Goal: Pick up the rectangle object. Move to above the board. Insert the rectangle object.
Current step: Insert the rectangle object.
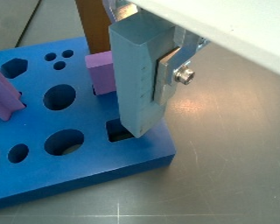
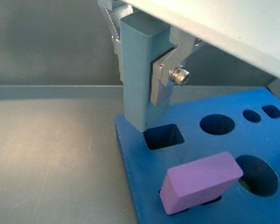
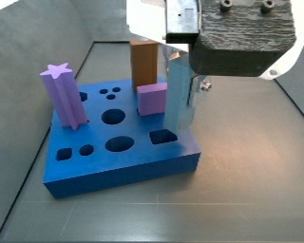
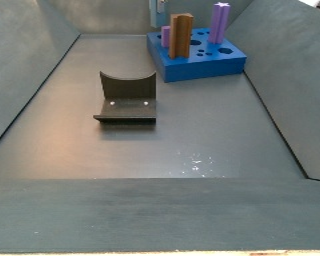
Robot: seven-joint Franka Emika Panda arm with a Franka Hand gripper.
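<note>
The gripper [image 1: 154, 74] holds the rectangle object [image 1: 136, 83] upright, its fingers [image 1: 168, 77] pinching the bar's upper part, with the bar's lower end a little above the rectangular hole [image 2: 161, 136] near the corner of the board [image 1: 108, 162]. To seat it well, I judge the bar should stay vertical, its faces square to the hole's edges, and descend slowly without forcing. Both wrist views show the hole and bar end closely; a side view, at centre frame, shows the purple star peg [image 3: 62, 95], brown block [image 3: 143, 62] and pink block [image 3: 152, 98] standing in the board. Another side view alone shows the fixture [image 4: 125, 98] on the table [image 4: 176, 140], centre left.
</note>
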